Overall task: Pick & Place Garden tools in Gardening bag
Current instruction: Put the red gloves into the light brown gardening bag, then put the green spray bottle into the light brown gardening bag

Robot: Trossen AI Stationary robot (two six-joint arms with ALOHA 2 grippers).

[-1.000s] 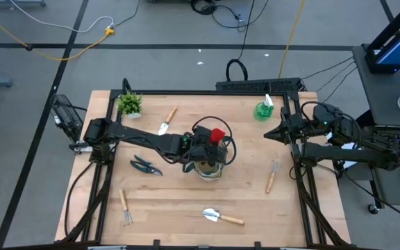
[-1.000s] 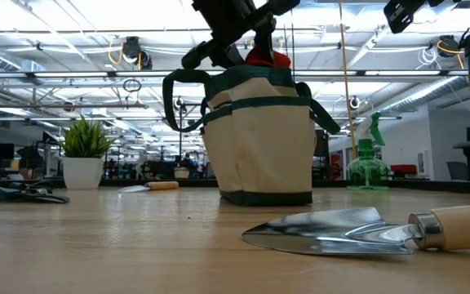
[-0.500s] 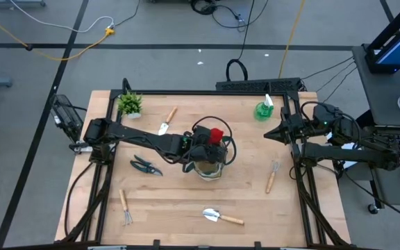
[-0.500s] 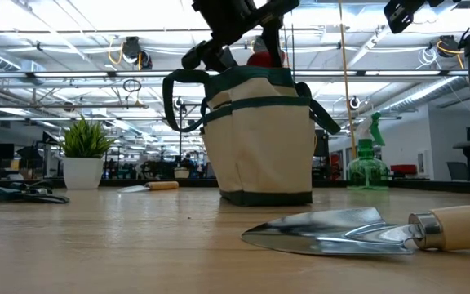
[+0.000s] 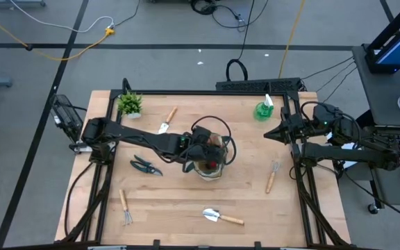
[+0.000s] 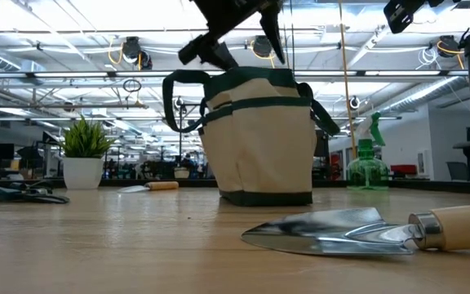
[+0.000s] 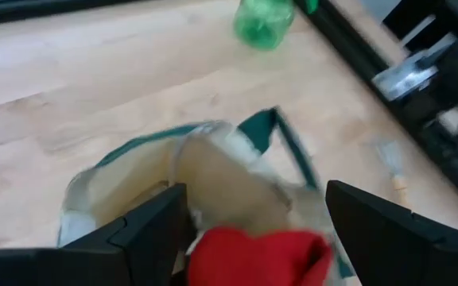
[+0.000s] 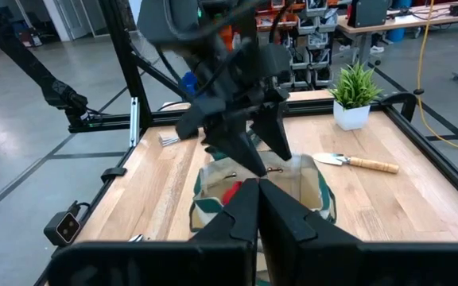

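Left fingers (image 7: 145, 238) spread wide, empty, hovering over bag (image 5: 209, 164) mid-counter (image 5: 179, 208); red glove (image 7: 259, 256) loose inside bag. Right fingers (image 8: 249, 210) pressed together, parked at counter's right edge, spray bottle (image 5: 264, 109) near.

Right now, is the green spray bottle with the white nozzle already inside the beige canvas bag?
No. The green spray bottle stands on the wooden table near its back right corner, apart from the beige canvas bag.
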